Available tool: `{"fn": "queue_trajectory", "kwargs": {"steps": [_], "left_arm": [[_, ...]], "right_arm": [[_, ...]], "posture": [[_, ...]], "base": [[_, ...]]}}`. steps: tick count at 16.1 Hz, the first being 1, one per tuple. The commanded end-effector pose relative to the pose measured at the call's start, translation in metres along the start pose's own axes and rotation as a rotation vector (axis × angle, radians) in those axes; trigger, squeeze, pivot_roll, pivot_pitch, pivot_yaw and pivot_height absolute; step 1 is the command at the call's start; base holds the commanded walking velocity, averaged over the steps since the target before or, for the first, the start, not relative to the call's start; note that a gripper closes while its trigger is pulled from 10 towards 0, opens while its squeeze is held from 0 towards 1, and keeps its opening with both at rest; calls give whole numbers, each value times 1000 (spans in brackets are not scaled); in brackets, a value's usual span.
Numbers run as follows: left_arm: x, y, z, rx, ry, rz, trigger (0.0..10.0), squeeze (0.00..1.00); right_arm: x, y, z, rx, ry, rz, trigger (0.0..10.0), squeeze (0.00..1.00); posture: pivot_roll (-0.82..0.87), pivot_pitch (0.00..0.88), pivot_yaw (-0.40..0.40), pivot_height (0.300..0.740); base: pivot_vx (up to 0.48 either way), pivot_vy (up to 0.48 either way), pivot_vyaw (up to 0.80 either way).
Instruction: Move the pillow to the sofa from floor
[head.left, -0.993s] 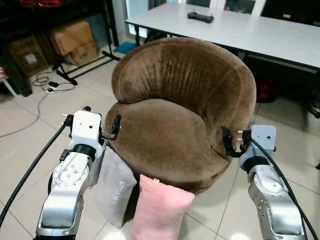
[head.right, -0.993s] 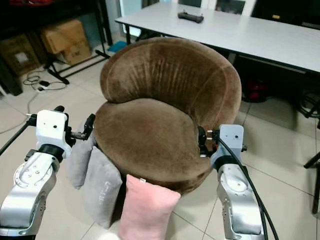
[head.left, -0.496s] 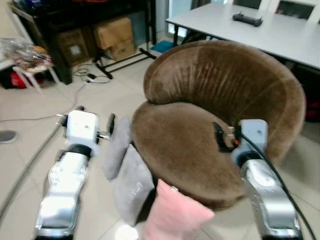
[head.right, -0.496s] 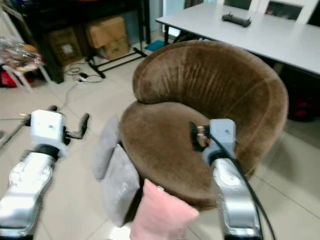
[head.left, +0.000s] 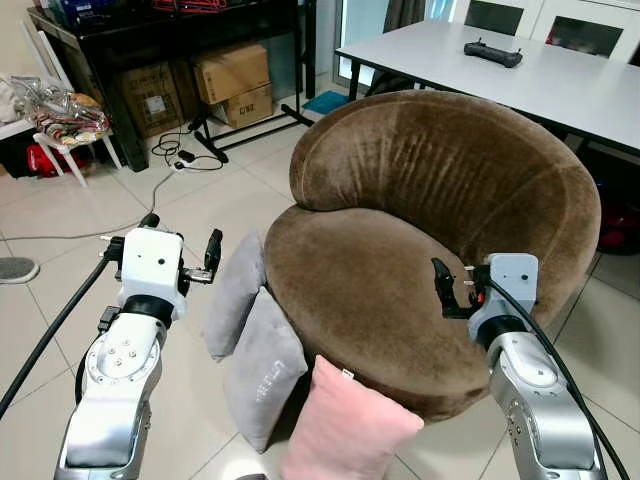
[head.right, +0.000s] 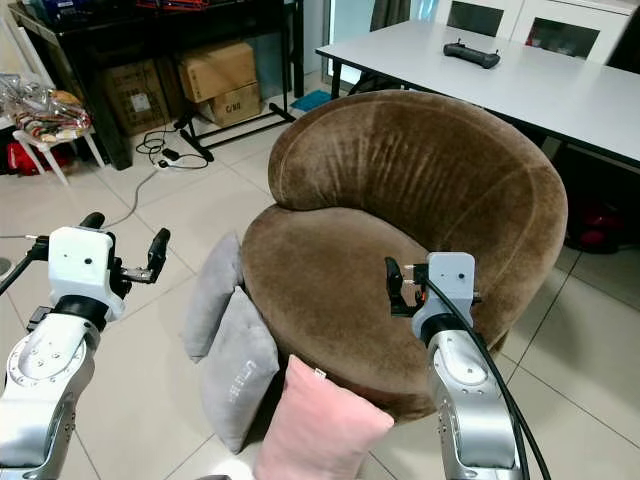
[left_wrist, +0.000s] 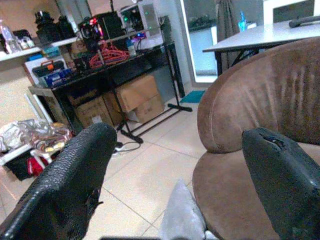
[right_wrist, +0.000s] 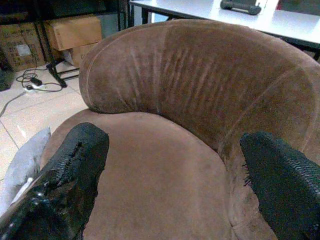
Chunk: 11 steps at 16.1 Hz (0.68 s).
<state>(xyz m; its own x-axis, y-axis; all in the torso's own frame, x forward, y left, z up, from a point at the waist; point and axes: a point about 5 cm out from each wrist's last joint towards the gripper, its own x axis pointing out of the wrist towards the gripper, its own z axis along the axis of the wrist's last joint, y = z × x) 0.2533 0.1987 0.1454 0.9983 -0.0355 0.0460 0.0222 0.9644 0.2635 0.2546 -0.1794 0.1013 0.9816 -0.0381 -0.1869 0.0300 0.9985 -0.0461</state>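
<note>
I'm standing in front of the brown sofa (head.left: 400, 260), a round tub chair, w/ three cushions leaning on its front-left base on the tile floor (head.left: 60, 300). The pink pillow (head.left: 345, 430) is closest to me, propped against the seat's front edge, low in both eye views and partly cut off at the bottom. Two grey ones sit further round to my left: the grey pillow w/ a label (head.left: 262, 370) and behind it a second grey pillow (head.left: 237, 293), both upright on edge, long axis roughly vertical, tilted against the chair.

Left gripper (head.left: 182, 262) is up around seat height, fingers spread wide, nothing in them. The rear grey cushion lies just beside it, toward the chair and below. In the left wrist view I see its grey tip poking up between my two fingers, so that arm is already roughly lined up w/ it.

Right gripper (head.left: 452, 291) hovers over the right part of the seat, also wide open and empty, well apart from any cushion.

My read: the left arm is nearer to the grey ones, and the pink one sits about between both arms but low. Whichever I take, I need to go down and inward first, then lift onto the seat, approx. one arm's sweep to the right.
</note>
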Motion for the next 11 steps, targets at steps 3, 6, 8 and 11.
{"fn": "queue_trajectory", "kwargs": {"steps": [3, 6, 8, 11], "left_arm": [[-4, 4, -6, -3, 11, -1, 10000, 0], [-6, 3, -6, 0, 3, -8, 10000, 0], [-6, 1, -5, -6, -5, -13, 10000, 0], [-6, -1, -5, -1, -6, -17, 10000, 0]], "right_arm": [[-1, -3, 1, 17, -12, -10, 10000, 0], [0, -4, 0, 17, -9, -14, 10000, 0], [0, -3, 0, 15, -10, -12, 10000, 0], [1, -3, 0, 11, -10, -11, 10000, 0]], "posture": [[15, 0, 12, 655], [16, 0, 9, 625], [16, 0, 7, 605], [16, 0, 5, 575]], "base": [[0, 0, 0], [0, 0, 0], [0, 0, 0], [0, 0, 0]]}}
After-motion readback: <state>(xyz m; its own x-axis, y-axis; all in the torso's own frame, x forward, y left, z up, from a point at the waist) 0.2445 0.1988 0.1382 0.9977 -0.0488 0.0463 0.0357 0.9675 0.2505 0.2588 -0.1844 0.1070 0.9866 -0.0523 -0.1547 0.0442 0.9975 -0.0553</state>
